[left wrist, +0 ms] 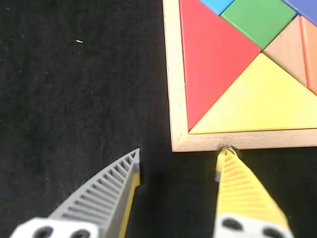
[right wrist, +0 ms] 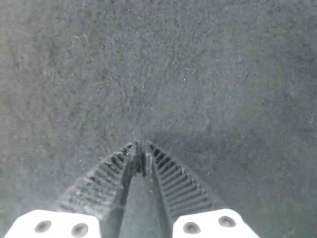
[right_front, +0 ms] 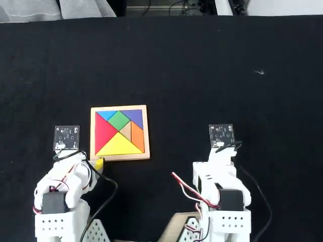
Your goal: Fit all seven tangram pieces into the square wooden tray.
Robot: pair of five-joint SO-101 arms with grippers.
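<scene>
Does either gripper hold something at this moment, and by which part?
Nothing is held. The left gripper is open and empty at the edge of the tray. The right gripper is shut with nothing between its fingers.

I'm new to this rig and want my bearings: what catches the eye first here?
The brightly coloured tangram pieces fill the square wooden tray in the middle of the black table. The left gripper sits open at the tray's near corner, the tip of its yellow finger at the rim. The right gripper is shut over bare cloth.
</scene>
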